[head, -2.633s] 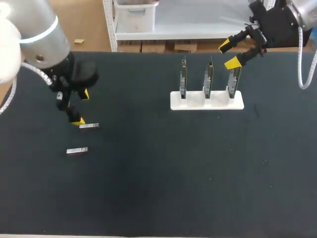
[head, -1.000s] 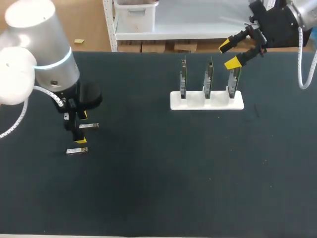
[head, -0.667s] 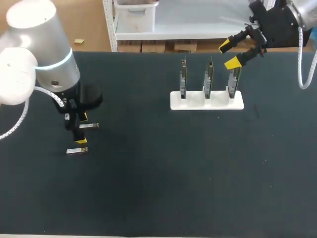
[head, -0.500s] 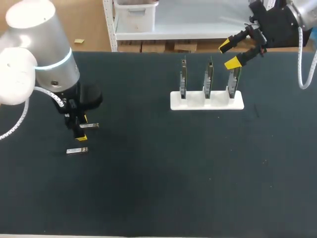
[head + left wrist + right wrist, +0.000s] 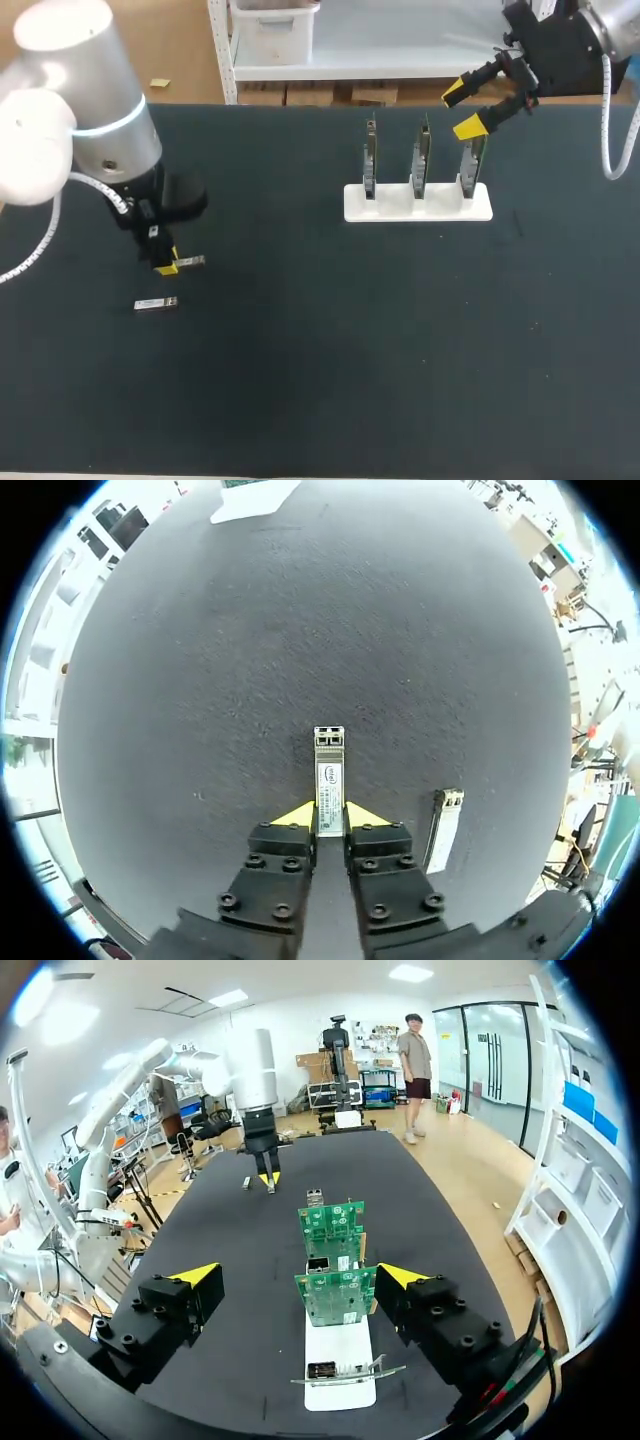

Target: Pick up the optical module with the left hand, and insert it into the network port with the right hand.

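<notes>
Since the earlier frames your left arm has come in over one optical module (image 5: 328, 780), and the module has shifted slightly with it. The left gripper (image 5: 330, 818) now pinches it, one yellow tip on each long side, most of the body jutting ahead of the fingers. It sits near the counter's (image 5: 350, 350) left edge, roughly midway between the far and near edges. You cannot tell whether it is clear of the surface. A second module (image 5: 156, 303) lies flat just beside it, untouched.

By my reading, the grasp is made and everything else is left: the lift, the handover and the insertion.

Your right gripper (image 5: 468, 108) hangs spread and empty above the rightmost of three upright network cards (image 5: 421, 155) in the white holder (image 5: 418, 205), toward the counter's far right, well apart from the module.
</notes>
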Available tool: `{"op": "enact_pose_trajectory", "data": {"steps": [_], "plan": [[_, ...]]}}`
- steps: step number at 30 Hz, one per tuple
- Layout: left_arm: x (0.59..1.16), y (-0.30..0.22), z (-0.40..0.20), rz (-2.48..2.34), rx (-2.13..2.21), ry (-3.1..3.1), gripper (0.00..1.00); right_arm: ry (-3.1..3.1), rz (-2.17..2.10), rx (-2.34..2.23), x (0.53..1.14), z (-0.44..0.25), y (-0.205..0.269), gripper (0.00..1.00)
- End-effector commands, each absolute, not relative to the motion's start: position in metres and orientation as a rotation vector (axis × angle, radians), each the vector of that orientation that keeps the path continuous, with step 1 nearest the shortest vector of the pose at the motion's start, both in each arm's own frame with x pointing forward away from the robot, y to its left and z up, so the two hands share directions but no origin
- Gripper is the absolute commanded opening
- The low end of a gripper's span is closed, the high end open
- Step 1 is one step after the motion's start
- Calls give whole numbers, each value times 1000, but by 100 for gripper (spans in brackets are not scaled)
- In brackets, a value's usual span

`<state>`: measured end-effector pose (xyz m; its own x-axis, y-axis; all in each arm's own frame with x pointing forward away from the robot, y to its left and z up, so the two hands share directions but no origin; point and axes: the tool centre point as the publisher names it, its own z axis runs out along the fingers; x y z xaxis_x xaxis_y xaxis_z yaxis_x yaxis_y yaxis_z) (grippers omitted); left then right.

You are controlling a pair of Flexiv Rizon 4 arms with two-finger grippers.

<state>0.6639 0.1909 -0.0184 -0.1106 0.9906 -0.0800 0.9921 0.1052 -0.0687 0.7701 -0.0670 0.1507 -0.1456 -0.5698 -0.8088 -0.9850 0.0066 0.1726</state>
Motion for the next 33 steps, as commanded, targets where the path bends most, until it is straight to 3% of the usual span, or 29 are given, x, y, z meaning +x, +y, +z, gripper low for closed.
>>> {"op": "enact_pose_trajectory", "data": {"steps": [1,7,18,25,33], "plan": [[669,189,-14,-151,2081,2323,0,1761,1016,-1594,768,151,-67,100],[688,178,19,-202,1933,2254,0,1761,1016,-1594,768,151,-67,100],[781,125,167,-689,1252,1699,0,1761,1016,-1594,768,151,-67,100],[839,40,231,-884,1200,1402,0,1761,1016,-1594,768,151,-67,100],[852,-72,270,-895,1355,1185,0,1761,1016,-1594,768,151,-67,100]]}}
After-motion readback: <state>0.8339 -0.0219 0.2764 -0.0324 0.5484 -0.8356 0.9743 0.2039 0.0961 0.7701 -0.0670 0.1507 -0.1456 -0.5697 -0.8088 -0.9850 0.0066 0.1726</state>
